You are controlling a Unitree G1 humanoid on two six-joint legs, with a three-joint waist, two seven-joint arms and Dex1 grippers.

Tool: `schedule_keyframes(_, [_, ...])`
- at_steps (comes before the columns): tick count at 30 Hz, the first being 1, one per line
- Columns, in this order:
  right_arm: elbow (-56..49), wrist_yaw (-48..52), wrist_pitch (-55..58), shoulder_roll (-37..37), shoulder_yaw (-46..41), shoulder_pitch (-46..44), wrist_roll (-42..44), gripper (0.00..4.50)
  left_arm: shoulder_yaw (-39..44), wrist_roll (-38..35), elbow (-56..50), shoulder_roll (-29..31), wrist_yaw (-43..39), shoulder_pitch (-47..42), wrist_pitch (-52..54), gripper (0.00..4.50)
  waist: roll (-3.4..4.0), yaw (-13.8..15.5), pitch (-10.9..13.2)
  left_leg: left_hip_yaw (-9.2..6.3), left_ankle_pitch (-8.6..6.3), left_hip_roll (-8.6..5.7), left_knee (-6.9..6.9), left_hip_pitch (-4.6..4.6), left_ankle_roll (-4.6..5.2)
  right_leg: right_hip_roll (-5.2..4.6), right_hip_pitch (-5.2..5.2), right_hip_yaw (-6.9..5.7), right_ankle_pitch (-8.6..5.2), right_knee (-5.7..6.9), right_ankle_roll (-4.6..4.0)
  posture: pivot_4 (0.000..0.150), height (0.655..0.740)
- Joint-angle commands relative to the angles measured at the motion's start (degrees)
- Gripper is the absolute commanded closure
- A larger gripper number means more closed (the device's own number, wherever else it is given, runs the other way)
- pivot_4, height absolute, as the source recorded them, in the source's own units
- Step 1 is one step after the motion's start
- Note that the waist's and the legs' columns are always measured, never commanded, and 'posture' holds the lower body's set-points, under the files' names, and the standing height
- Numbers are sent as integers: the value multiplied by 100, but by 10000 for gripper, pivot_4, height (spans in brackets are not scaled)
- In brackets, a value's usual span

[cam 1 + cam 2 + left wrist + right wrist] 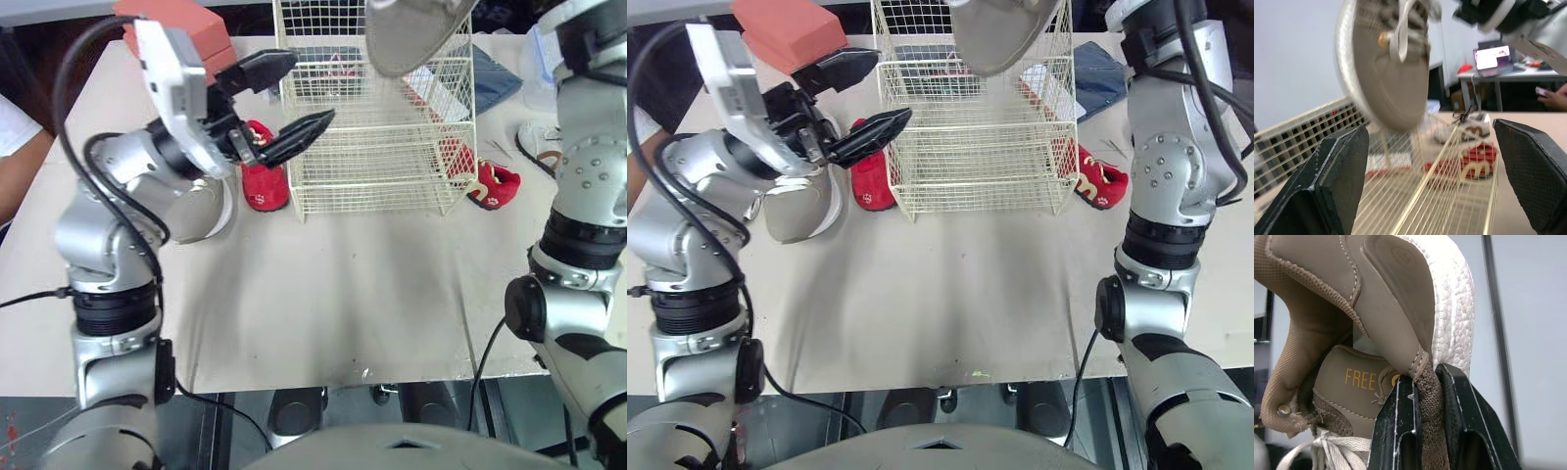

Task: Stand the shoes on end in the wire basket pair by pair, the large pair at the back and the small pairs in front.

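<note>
A cream wire basket (377, 147) stands at the back middle of the table. My right gripper (1425, 377) is shut on the side of the collar of a large beige shoe (411, 34), which hangs sole-out above the basket's top. The left gripper (309, 88) is open, empty, and held beside the basket's left wall. A second large beige shoe (211, 211) lies under my left arm. One small red shoe (263, 181) lies against the basket's left front corner, and another red shoe (493, 184) at its right front corner. A small white and brown shoe (539, 142) lies at the far right.
A red box (186, 24) sits at the back left and a blue cloth item (495, 73) behind the basket on the right. Next to it stands a clear plastic container (539, 64). A person's arm (20, 157) reaches in at the left table edge.
</note>
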Motion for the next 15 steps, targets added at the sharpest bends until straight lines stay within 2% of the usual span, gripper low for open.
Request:
schedule_keyframes(1, [488, 273, -1028, 26, -54, -491, -393, 45000, 227, -307, -280, 343, 59, -104, 454, 1086, 0, -9, 0, 1, 0, 0, 0, 0, 0, 0, 0, 1, 0, 0, 0, 1500, 6860])
schedule_keyframes(6, [1735, 1002, -2204, -51, 26, -812, -812, 45000, 518, -1026, -470, 606, 253, -200, 1217, 1086, 0, -7, 1, 0, 0, 1, 0, -3, 0, -2, -1, 0, 0, -2, 0, 1500, 6860])
schedule_keyframes(15, [4443, 1967, -3994, -194, -165, -1160, -1130, 45000, 745, -1506, -670, 855, 505, -178, 1634, 1086, 1, -4, 1, 0, 0, 1, 0, -1, -1, -4, -1, 0, 0, 1, -1, 1500, 6860])
